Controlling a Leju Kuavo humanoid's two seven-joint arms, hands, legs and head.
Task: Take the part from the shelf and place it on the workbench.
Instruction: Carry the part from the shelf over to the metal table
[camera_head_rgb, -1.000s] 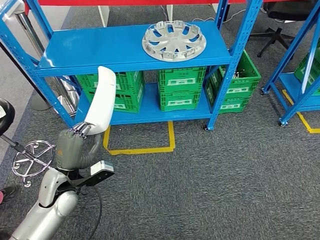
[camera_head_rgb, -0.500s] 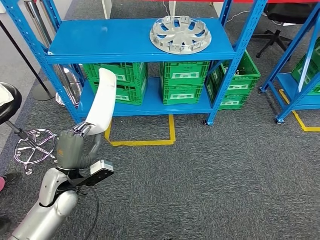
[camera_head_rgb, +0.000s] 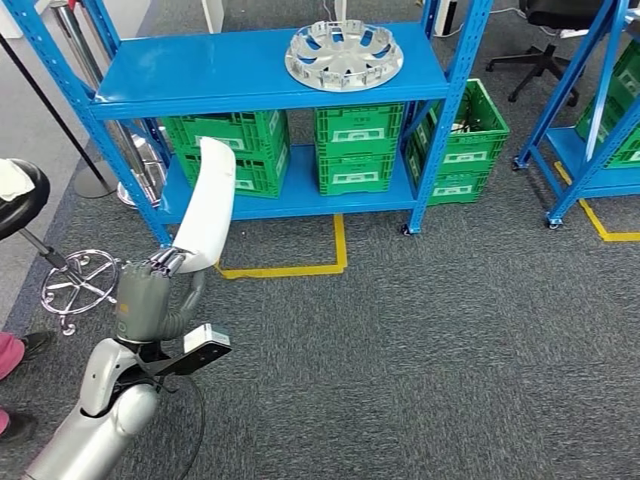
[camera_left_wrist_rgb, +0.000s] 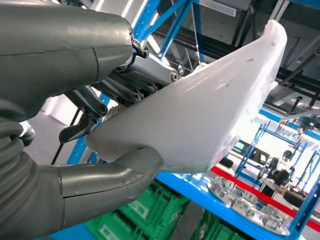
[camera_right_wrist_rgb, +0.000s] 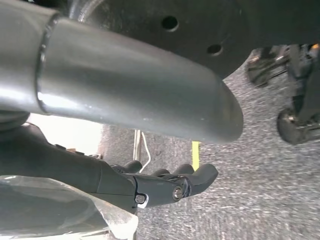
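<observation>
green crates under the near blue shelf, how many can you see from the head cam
4: two side by side at the left, behind the white part the left hand holds; one in the middle; one angled at the right end. More may be hidden.

Likely warehouse, blue shelf (camera_head_rgb: 264, 75), green crates (camera_head_rgb: 361, 150)

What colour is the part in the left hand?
White, clearest in the left wrist view: part, left hand.

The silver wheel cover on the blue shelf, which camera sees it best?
The head view: the whole wheel cover lies in plain sight on the shelf's top level. The left wrist view catches only part of it, behind the white part. The right wrist view looks at carpet.
</observation>
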